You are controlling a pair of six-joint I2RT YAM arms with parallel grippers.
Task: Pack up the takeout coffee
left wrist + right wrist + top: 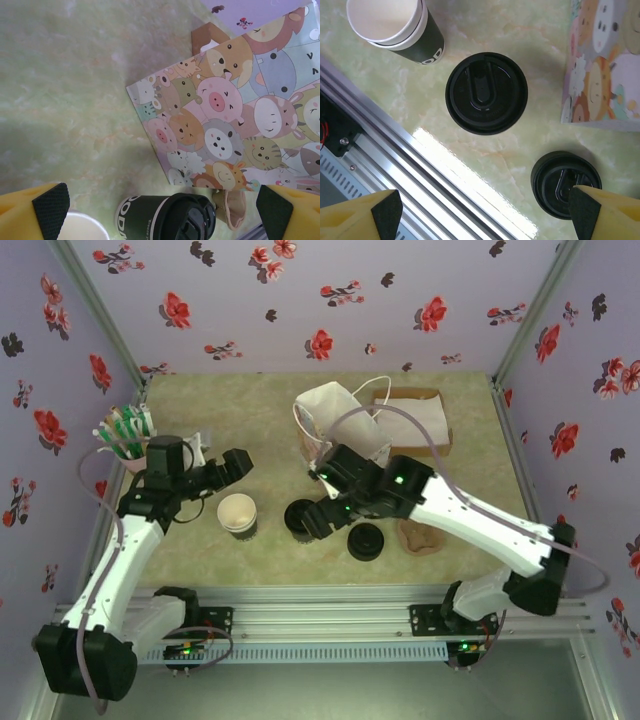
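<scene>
Closest to the near edge of the table [200,405], a loose stack of lids [365,542] sits right of centre. Just left of it stands the coffee [486,93], upright with its black lid on. The cup stack [238,515] stands a little further left, apart from the coffee.

The right gripper [485,214] hangs above the coffee with its claw spread wide and holds nothing; its pads [386,211] sit well clear of the lid. The left gripper [161,204] waits beyond the cup stack, towards the left edge. Its claw is also wide and empty, and it faces the coffee from the side.

Further back, around the middle of the table, the bag [335,420] stands upright with its mouth apparently open upward. A box [425,410] lies behind it towards the far right corner.

The step in hand looks like the approach to the grasp: the lid is on and the cup is not yet gripped. The next move probably calls for the right claw to come down around the cup wall below the lid. It should close gently enough not to crush the paper, then lift straight up and carry the coffee level to the bag's mouth.
</scene>
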